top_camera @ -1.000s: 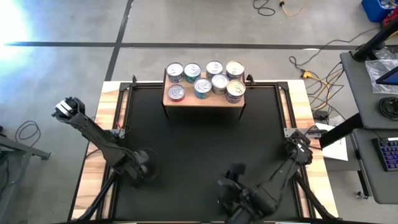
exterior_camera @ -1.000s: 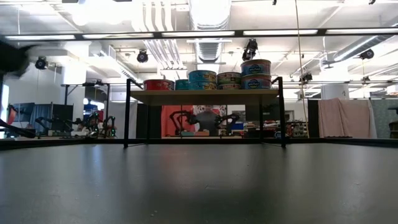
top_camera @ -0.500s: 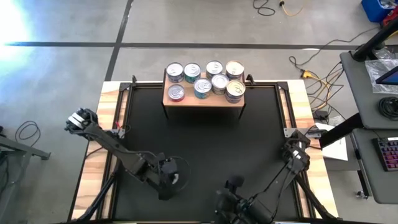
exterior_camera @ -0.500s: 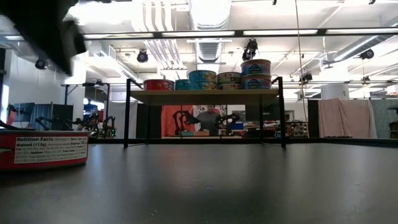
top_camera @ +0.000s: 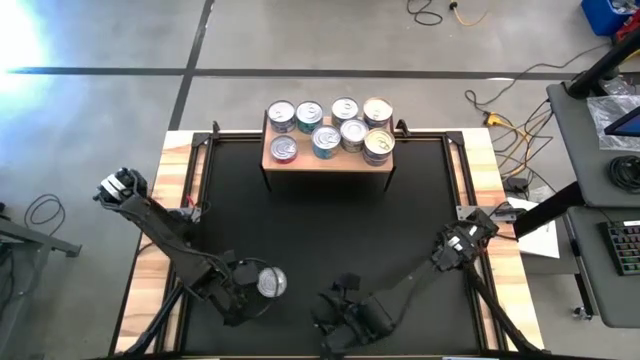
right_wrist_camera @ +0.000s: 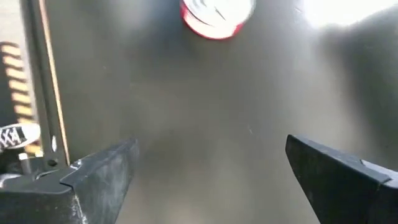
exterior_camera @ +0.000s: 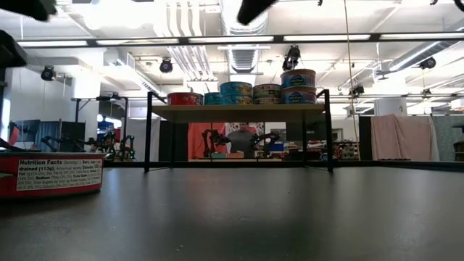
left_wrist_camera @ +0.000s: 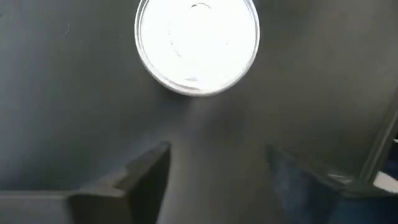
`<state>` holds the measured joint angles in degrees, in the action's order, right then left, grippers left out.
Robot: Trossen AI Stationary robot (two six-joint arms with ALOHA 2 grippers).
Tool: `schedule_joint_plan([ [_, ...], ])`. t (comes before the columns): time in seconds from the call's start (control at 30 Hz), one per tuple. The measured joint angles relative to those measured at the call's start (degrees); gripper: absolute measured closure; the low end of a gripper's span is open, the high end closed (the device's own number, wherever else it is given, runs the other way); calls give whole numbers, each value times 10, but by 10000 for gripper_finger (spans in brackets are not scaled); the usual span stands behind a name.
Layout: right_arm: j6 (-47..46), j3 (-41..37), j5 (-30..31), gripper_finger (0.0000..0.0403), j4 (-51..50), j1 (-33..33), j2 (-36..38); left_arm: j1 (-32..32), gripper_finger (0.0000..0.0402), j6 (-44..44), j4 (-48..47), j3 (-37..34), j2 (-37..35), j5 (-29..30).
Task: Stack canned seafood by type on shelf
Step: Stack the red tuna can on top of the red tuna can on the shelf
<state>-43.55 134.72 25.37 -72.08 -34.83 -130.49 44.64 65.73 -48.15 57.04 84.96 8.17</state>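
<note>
Matte black mat point(top_camera: 330, 230), round shiny red-sided tin point(top_camera: 270, 283) loose, left end effector point(top_camera: 243, 297) and right end effector point(top_camera: 335, 300) parted, empty

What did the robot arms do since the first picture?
The left gripper set a red tin on the black mat and let go, fingers open. The right gripper slid left toward it and opened wide. The tins on the shelf stayed put.

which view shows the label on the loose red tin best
The low view: the red tin shows its side label with nutrition facts print. The high view and left wrist view show only its shiny top; the right wrist view shows it blurred.
</note>
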Motion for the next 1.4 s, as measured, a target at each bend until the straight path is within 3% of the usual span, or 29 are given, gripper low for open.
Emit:
schedule_joint_plan([
  [0.2,126,-2,-39,3,92,47,-15,62,53,13,3,-15,-11,47],
  [0.33,167,-2,-73,3,99,80,-28,101,23,29,74,-61,-14,93],
  [0.63,277,-3,-104,3,128,139,-74,113,20,54,217,-179,-2,217],
  [0.83,302,-3,-84,3,128,168,-104,110,20,50,271,-226,5,271],
  [0.93,307,-3,-72,3,140,180,-112,110,20,8,312,-245,5,302],
  [1.07,308,-4,-77,3,177,188,-118,104,20,-67,401,-267,5,307],
  [1.4,331,-4,-106,3,235,188,-118,89,20,-111,445,-268,5,296],
])
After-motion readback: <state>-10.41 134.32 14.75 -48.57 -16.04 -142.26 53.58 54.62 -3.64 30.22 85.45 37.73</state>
